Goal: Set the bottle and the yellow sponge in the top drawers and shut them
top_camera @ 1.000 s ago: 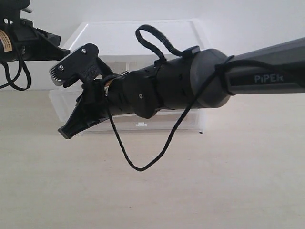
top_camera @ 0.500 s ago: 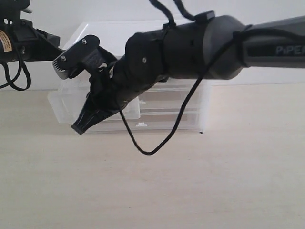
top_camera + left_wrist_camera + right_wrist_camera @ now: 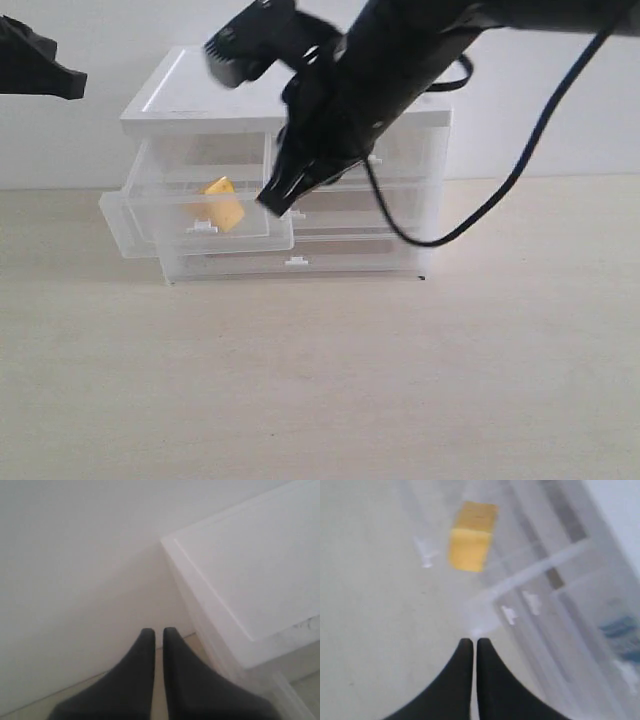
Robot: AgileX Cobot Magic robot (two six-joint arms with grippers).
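The right pincer, closed and empty, hangs at the front of the cabinet, its tips by the pulled-out left top drawer. The yellow sponge lies in that drawer. The left pincer, also closed, hovers beside the cabinet's upper left corner.

Exterior view: from the table's front edge, angled slightly downward, facing the cabinet front and the wall behind; middle distance.
Left wrist view: close beside the cabinet's white top corner, looking along the left gripper toward the wall.
Right wrist view: close, blurred, looking down past the right gripper at the pulled-out top drawer and yellow sponge.
Shared by 2 views: exterior and right wrist, that drawer and sponge; exterior and left wrist, the cabinet top.
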